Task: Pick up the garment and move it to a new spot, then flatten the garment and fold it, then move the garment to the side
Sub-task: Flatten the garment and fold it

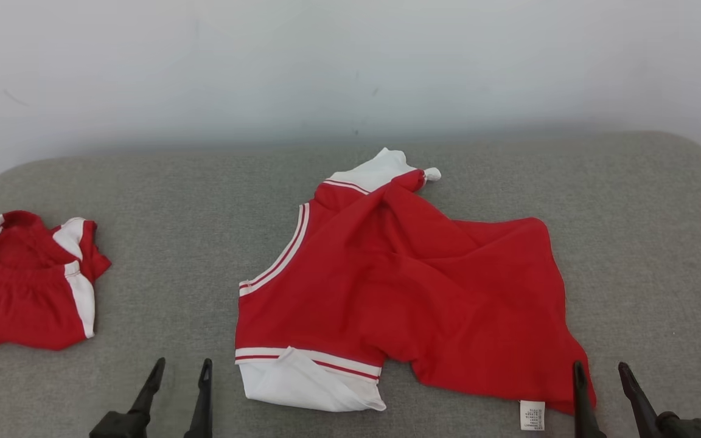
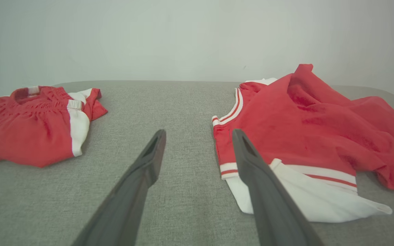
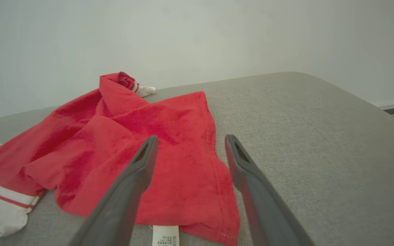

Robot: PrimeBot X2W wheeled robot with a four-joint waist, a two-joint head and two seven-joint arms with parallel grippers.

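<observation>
The garment (image 1: 399,286) lies near the middle of the grey bench (image 1: 642,231), unheld, so most of the work looks to be ahead: it is neither flattened nor folded, and nothing here tells whether this is its new spot or where it started. Both hands sit low at the near edge with their fingers spread wide and nothing between them. The left hand (image 1: 182,363) is over bare bench just beside the garment's white sleeve (image 1: 308,380), and the right hand (image 1: 601,366) is at the garment's near right corner, close to its white label (image 1: 532,415). The garment is a red top with white, red-striped trim. Its body is rumpled into diagonal ridges, one shoulder is twisted up at the far end, and the hem side is spread out toward the right. A second red and white piece (image 1: 22,286) sits bunched well apart at the left. Flattening seems the likely next job, then folding and shifting it aside.
</observation>
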